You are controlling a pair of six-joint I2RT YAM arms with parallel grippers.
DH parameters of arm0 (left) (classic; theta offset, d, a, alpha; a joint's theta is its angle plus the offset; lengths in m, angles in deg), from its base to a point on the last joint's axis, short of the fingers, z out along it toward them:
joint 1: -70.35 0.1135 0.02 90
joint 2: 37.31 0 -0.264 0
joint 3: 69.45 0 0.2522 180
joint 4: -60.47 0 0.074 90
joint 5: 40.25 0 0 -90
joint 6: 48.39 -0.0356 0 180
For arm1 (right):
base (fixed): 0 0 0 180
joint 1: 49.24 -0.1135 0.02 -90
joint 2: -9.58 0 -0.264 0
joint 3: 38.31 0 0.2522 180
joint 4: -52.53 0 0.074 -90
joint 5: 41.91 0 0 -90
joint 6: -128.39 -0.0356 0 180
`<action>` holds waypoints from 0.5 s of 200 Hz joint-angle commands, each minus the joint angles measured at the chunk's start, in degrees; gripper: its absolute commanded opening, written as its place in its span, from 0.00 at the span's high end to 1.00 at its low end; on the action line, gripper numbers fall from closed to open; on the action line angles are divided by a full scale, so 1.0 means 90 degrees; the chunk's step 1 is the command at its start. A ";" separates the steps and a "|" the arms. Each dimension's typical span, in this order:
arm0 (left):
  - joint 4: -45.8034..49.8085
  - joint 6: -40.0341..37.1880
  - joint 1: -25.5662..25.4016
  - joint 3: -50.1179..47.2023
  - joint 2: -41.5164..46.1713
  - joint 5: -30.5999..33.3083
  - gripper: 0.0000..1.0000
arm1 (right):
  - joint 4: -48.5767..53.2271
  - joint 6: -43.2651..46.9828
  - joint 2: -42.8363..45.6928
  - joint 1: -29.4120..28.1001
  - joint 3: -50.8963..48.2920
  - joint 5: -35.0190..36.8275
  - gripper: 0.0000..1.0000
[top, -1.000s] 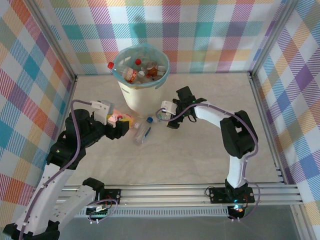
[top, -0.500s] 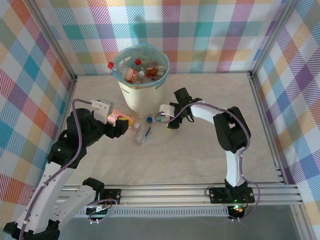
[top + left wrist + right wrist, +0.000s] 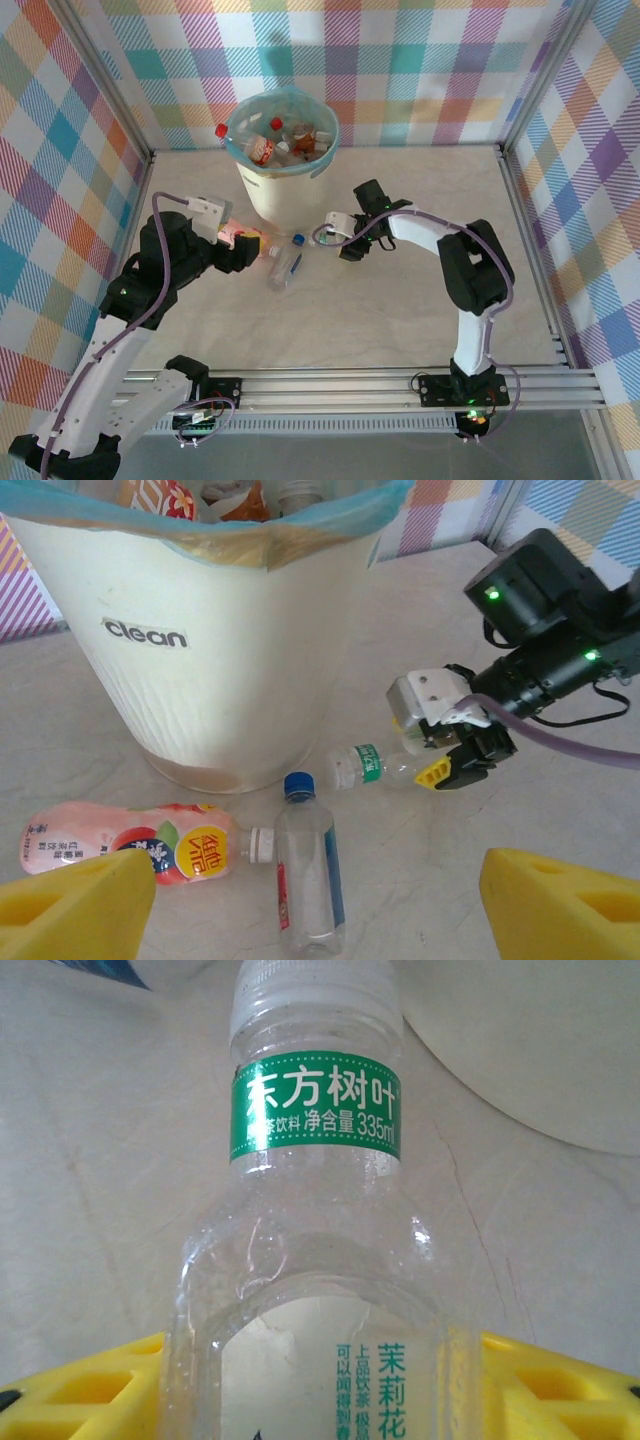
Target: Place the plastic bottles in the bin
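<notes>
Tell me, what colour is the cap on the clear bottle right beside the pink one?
Blue. The cap shows best in the left wrist view.

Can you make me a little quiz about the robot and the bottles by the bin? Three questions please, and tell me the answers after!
1. True or false: the clear plastic bottle with the green neck label is already inside the tall cream-white round bin with the teal bag.
2. The long clear plastic bottle lies next to the pink plastic bottle. What colour is its cap? A red, B blue, C orange.
3. Which claw has the green-labelled bottle between its fingers?

Key: 1 false; 2 B; 3 the right claw.
</notes>
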 commanded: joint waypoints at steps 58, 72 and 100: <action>-0.1172 0.1269 -0.0058 0.0751 -0.0693 -0.1108 0.16 | -0.0279 -0.1876 0.3192 -0.0271 -0.1583 -0.1983 0.42; -0.1310 0.1629 -0.0058 0.0979 -0.0989 -0.1386 0.15 | -0.0827 -0.2423 0.3683 -0.0328 -0.1860 -0.2361 0.42; -0.1772 0.2422 -0.0058 0.1246 -0.1488 -0.1964 0.16 | -0.2054 -0.3649 0.4261 -0.0400 -0.2096 -0.2803 0.42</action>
